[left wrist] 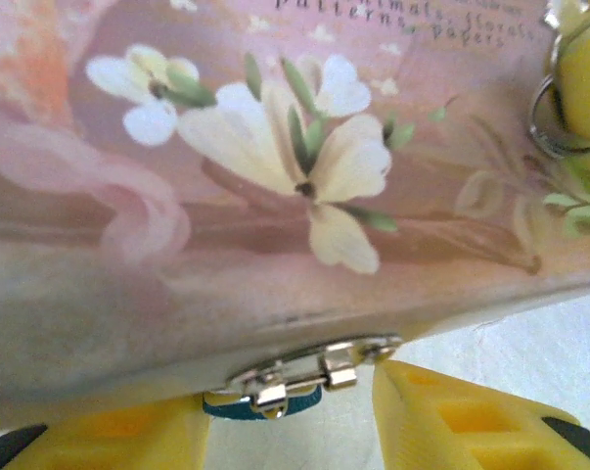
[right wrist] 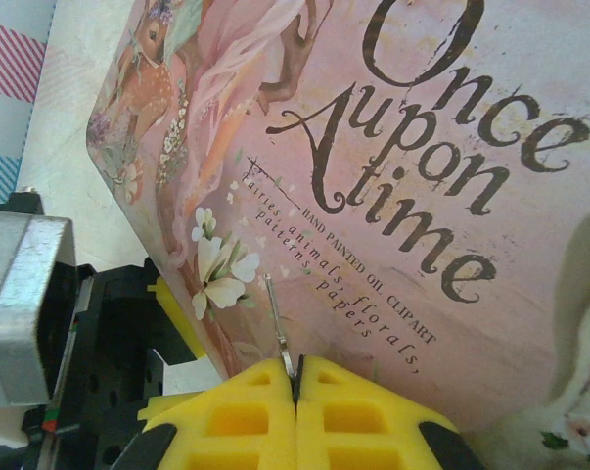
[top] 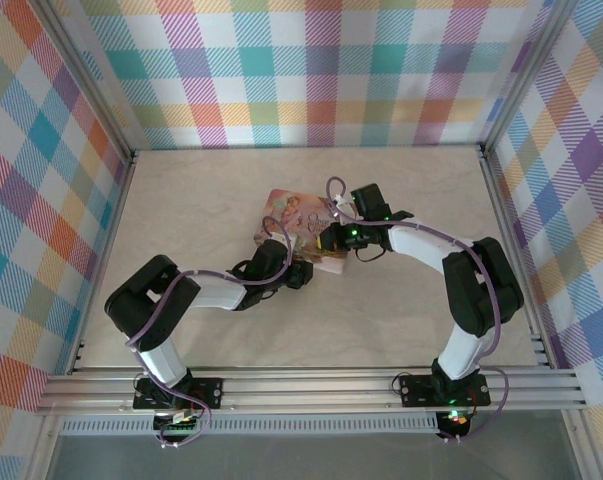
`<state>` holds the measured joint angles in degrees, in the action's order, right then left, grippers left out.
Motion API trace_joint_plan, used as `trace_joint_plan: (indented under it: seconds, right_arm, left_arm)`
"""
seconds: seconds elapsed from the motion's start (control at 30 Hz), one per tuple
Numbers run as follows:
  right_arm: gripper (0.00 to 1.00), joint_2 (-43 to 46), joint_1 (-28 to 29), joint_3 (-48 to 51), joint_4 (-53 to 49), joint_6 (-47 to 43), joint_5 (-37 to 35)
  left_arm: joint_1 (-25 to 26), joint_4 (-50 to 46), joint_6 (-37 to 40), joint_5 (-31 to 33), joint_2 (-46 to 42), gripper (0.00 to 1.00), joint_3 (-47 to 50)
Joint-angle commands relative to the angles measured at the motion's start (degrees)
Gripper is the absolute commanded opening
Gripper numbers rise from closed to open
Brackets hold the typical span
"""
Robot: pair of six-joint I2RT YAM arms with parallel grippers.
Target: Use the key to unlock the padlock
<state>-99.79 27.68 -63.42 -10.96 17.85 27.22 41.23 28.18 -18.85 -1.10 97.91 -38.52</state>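
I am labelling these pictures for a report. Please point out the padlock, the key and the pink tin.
padlock [left wrist: 228, 406], left wrist view, its blue body.
key [right wrist: 278, 323], right wrist view, thin metal shaft.
pink tin [right wrist: 510, 333], right wrist view, bare lid.

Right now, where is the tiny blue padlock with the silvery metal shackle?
The padlock sits bottom centre in the left wrist view, at the silvery clasp on the pink floral tin's edge, between the left gripper's yellow fingers.
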Motion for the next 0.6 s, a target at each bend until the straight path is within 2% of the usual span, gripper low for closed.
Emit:
trace_joint_plan:
  seconds: [0.0,0.3,0.57]
  right_arm:
    - [0.0,-1.2,-0.2,2.4,-5.4,0.4,-2.9]
    - [0.0,-1.2,-0.2,2.3,-5.1,0.5,-2.7]
    - [0.0,-1.3,-0.2,2.2,-4.9,1.0,-2.6]
  left_arm:
    - [0.5,1.1,-0.4,3.1,-2.2,0.47,-1.7]
    - [0.6,1.0,-0.8,2.3,0.8,0.45,-2.9]
    - [0.7,1.0,-1.9,3.0,2.2,0.35,-3.4]
